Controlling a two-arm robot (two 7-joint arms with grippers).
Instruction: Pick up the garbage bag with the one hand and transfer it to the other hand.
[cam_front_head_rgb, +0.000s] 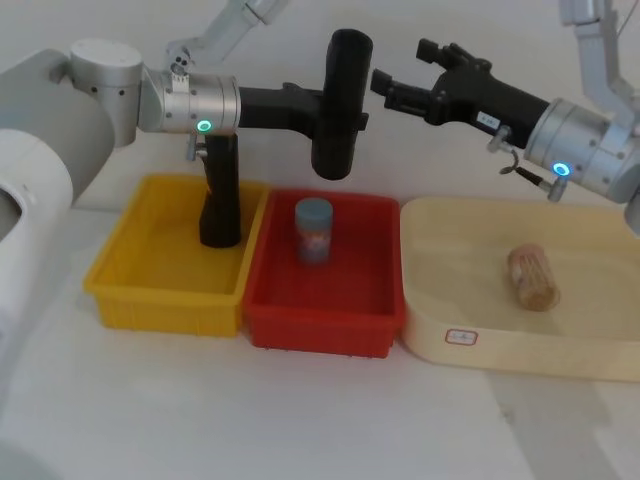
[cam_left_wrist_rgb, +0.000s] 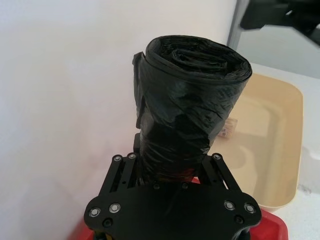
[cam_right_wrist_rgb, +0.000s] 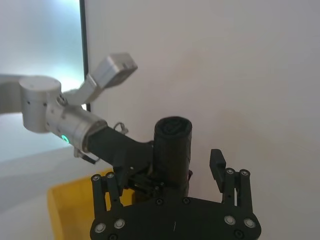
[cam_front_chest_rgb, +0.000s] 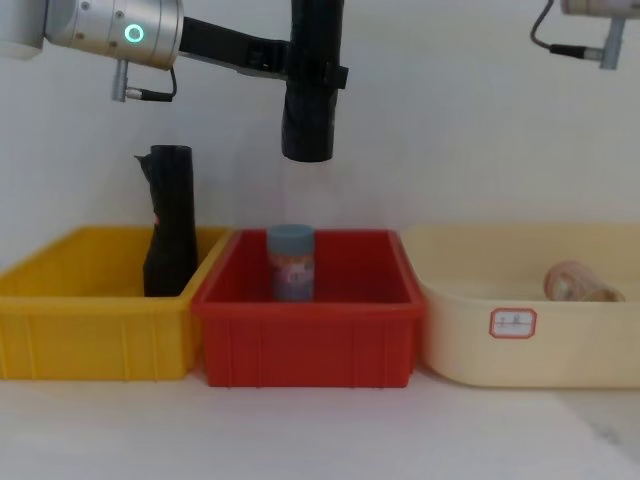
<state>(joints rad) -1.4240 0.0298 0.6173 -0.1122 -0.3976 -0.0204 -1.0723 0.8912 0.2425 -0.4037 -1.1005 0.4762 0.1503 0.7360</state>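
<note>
- Head view: my left end effector (cam_front_head_rgb: 338, 118) is clamped round the middle of the garbage bag (cam_front_head_rgb: 332, 152), holding it near upright high over the back edge of the red bin (cam_front_head_rgb: 320, 322).
- The right end effector (cam_front_head_rgb: 384, 88) has its fingers apart. It sits high above the red bin's back right corner, level with the roll's upper end, just beside the roll and, as far as I can judge, not touching it.
- If it closes there, I'd expect it to catch only the top end, and the roll could swing or slide out of so shallow a bite.
- The left fingers hold the roll's middle, so a lower approach risks finger striking finger.
- If the left lets go before the right is firm, the bag drops straight into the red bin, likely onto the blue can (cam_front_head_rgb: 313, 230) standing in it.
- In the left wrist view the outer wrap looks loose and slick. I'd worry about pinching film alone, not the roll's body.
</note>
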